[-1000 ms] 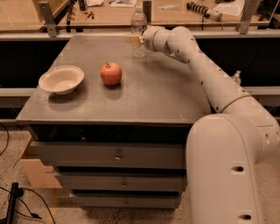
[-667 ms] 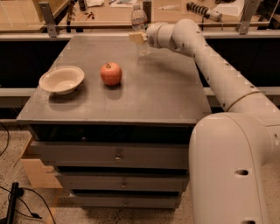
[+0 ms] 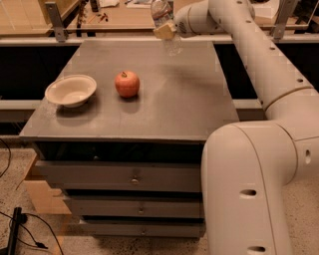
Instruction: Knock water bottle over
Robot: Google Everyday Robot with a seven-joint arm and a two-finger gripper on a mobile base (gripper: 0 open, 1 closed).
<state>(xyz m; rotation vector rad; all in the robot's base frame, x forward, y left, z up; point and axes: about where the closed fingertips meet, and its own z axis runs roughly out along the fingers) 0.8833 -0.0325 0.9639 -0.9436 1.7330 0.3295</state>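
The water bottle (image 3: 172, 45) is a clear plastic bottle at the far edge of the grey table (image 3: 164, 104), right of centre. It leans, with its top tipped to the left and back and its base near the tabletop. My gripper (image 3: 165, 31) is right against the bottle's middle and leaves its label band showing. The arm reaches in from the right and over the table's far right corner.
A red apple (image 3: 127, 83) sits left of centre on the table. A white bowl (image 3: 71, 89) sits near the left edge. Drawers (image 3: 132, 177) are below the tabletop. A cluttered wooden counter (image 3: 114, 15) lies behind a rail.
The gripper has stayed at the bottle and moved toward the table's far edge. The bottle, upright a second ago, now leans with its top to the left.
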